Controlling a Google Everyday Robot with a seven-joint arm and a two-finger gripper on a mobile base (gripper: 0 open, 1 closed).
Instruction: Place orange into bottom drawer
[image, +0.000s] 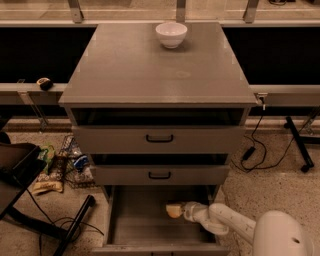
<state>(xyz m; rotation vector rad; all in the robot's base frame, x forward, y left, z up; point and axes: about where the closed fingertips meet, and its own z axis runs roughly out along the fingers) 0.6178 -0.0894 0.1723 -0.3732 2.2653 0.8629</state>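
Observation:
The bottom drawer (140, 225) is pulled out at the foot of the grey cabinet; it is a wide flat grey tray. My gripper (176, 211) reaches into it from the right on a white arm (225, 222). It sits low over the right part of the drawer floor. It is shut on the orange (173, 211), a small pale orange round thing at its tip. I cannot tell whether the orange touches the drawer floor.
The two upper drawers (160, 138) with black handles stand slightly ajar. A white bowl (171, 34) stands on the cabinet top at the back. Snack bags and a wire basket (70, 165) lie on the floor at left, beside a black chair base. Cables run at right.

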